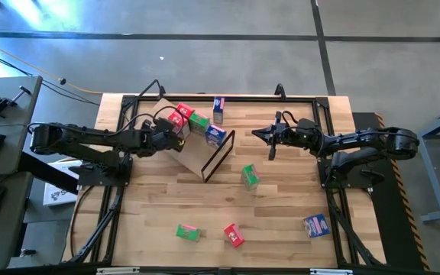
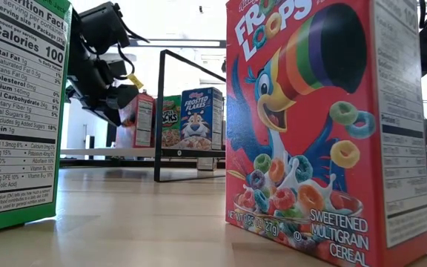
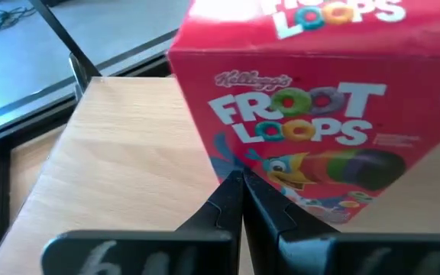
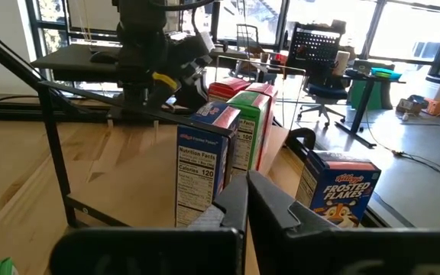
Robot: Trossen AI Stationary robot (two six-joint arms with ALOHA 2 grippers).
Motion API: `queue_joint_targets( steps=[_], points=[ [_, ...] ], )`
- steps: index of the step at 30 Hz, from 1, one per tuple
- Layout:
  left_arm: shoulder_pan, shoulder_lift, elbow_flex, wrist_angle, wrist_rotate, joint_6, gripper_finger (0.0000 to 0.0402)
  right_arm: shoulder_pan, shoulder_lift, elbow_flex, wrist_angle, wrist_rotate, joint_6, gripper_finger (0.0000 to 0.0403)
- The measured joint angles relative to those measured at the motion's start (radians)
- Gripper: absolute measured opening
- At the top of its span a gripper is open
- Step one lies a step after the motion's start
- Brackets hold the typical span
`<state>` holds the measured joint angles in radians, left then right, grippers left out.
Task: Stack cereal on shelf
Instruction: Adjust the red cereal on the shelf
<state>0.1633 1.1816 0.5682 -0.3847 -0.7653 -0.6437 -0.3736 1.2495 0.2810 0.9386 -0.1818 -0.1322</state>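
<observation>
The shelf [image 1: 193, 159], a tan plywood panel with a dark metal frame [image 1: 221, 153] at one end, lies tilted at the table's middle left. Two red cereal boxes [image 1: 179, 116], a green one [image 1: 198, 121] and a blue one [image 1: 215, 135] stand on it in a row. My left gripper [image 1: 180, 131] is shut, its tips at one red box [image 3: 304, 114]. My right gripper [image 1: 255, 134] is shut and empty, above the table to the right of the shelf, pointing at the row [image 4: 205, 164]. My left gripper's shut fingertips [image 3: 239, 183] meet the red box's printed front face [image 3: 281, 164] at its lower part. They come slanting down from the table's left side. The box stands upright on the plywood [image 3: 121, 153]. I cannot tell whether they press or merely touch.
A second blue box [image 1: 218, 107] stands on the table near its far edge, beyond the shelf. Loose boxes stand on the table: green [image 1: 250, 177], green [image 1: 187, 231], red [image 1: 234, 234] and blue [image 1: 317, 224]. Dark rails [image 1: 228, 98] run round the tabletop.
</observation>
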Motion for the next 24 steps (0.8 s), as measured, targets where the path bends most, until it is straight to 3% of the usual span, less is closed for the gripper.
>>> queue_joint_targets(
  steps=[9,24],
  points=[
    [-0.03,0.0,0.0,-0.018,0.191,-0.053,0.0,0.0,0.0,0.0,0.0,0.0,-0.001,0.0],
    [-0.03,0.09,0.0,0.021,0.151,-0.059,0.0001,0.0,0.0,0.0,-0.013,0.0,-0.003,0.0]
  ],
)
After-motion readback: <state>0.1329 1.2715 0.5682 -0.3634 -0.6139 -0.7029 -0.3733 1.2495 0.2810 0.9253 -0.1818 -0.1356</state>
